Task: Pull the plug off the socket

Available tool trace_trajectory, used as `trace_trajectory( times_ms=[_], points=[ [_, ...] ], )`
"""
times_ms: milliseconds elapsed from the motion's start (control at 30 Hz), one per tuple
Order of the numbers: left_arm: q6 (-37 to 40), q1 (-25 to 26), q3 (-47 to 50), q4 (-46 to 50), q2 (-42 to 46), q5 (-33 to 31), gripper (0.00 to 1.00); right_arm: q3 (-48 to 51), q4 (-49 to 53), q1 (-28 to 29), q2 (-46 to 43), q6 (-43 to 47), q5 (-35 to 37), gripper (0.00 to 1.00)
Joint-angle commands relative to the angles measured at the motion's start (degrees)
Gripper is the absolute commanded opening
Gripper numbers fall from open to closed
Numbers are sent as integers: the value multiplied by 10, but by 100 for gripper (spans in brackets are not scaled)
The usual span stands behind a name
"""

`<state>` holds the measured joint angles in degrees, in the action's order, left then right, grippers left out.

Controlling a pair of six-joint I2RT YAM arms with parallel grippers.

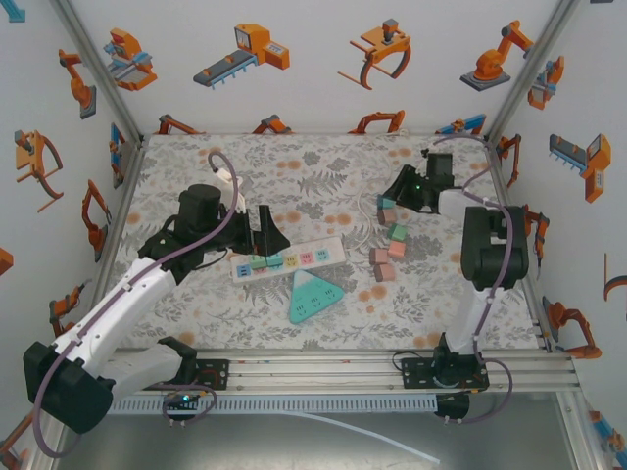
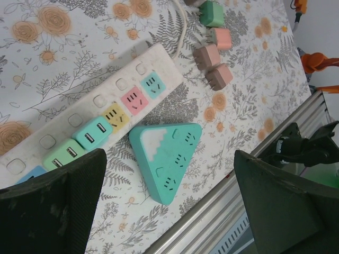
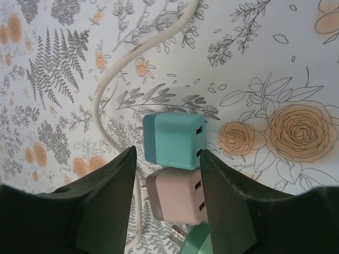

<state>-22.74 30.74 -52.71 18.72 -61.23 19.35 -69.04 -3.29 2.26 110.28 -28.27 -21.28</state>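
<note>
Left claw [image 2: 169,180] stands wide above the white plastic power strip [image 1: 336,253] on the surface [image 1: 196,166]. A mint-green cube plug [image 2: 66,153] is seated in it. Judged light, rigid, smooth: grip opposite flat sides.

Left claw [image 2: 169,159] spread wide, right claw [image 3: 168,159] narrower, right arm [image 1: 493,250] outstretched

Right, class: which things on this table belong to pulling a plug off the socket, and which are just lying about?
For the job: white power strip, with teal plug and green plug seated in it.
Lying about: triangular socket block, pink adapter, brown adapter, all unplugged.
</note>
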Motion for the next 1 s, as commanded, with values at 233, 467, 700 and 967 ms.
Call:
trace_trajectory(
  times_ms=[233,467,700,967],
  points=[
    [-18,-4,-10,35,20,-88,99,-18,-19,27,-121,92,-32,48],
    [-123,-65,5,53,20,-111,88,-10,-68,113,-167,255,-129,46],
    [-200,-118,7,121,20,-154,85,-21,-29,210,-179,441,-225,46],
    [-267,-167,17,180,-1,-161,80,-93,178,321,-130,682,-290,47]
  ],
)
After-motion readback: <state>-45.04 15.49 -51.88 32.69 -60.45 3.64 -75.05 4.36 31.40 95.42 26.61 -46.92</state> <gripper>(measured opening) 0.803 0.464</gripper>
